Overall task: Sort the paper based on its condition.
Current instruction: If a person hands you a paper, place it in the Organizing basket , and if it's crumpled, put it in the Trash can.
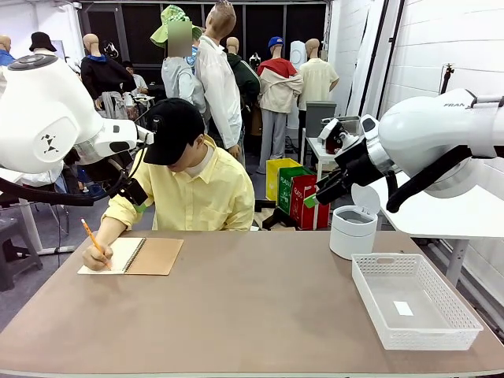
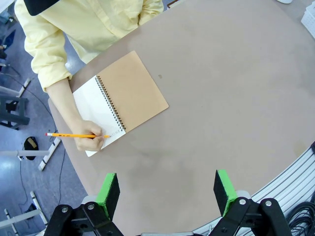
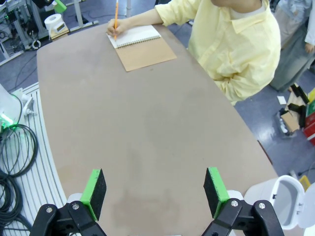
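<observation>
Over the brown worktop (image 1: 252, 315), left hand (image 2: 166, 186) and right hand (image 3: 154, 186) hang with jaws spread wide, gripping nothing. Far left, a person (image 1: 197, 193) pencils on the white page of an open notebook (image 1: 154, 256); a small white slip (image 1: 403, 308) lies flat in the basket (image 1: 466, 324).

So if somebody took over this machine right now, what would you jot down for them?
Left fingers: open, holding nothing, high over the brown table near the brown-covered spiral notebook.
Right fingers: open, holding nothing, high over the table's right side.
A person's hand is writing on the notebook's white page with an orange pencil.
The white mesh plastic basket and the white round bin, lid up, stand on the robot's right.
Done: nothing sorted. Left: all the sorting, probably once loose sheets arrive.
</observation>
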Tool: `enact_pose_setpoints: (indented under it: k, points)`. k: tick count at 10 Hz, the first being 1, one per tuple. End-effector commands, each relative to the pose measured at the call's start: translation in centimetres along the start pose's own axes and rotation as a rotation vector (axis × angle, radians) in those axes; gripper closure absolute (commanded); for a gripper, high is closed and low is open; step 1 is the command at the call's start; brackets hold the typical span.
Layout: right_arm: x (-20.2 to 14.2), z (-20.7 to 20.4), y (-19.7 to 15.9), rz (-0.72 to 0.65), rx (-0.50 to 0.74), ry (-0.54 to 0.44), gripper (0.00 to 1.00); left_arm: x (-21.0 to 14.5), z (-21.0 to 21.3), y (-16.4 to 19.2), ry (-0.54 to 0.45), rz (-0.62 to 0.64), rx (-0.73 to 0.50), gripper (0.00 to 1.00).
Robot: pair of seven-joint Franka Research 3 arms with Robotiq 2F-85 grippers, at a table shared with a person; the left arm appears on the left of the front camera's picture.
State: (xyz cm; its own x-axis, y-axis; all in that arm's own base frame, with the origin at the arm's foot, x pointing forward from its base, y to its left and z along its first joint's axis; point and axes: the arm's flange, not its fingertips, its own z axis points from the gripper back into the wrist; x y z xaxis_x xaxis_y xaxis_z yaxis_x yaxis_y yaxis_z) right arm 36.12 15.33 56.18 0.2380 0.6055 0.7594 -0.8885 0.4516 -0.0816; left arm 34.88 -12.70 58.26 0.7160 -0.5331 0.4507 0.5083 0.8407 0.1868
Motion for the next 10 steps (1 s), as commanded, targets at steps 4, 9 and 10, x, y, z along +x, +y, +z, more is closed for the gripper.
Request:
enact_pose_setpoints:
  k: [4,9,10]
  points:
    - [-0.05,-0.24,-0.09,-0.005,0.017,-0.009,0.00,-0.03,0.06,0.03,-0.007,-0.003,-0.001,0.00]
    - [-0.05,-0.24,-0.09,-0.005,0.017,-0.009,0.00,-0.03,0.06,0.03,-0.007,-0.003,-0.001,0.00]
    - [-0.05,-0.24,-0.09,-0.005,0.017,-0.009,0.00,-0.03,0.06,0.03,-0.007,-0.003,-0.001,0.00]
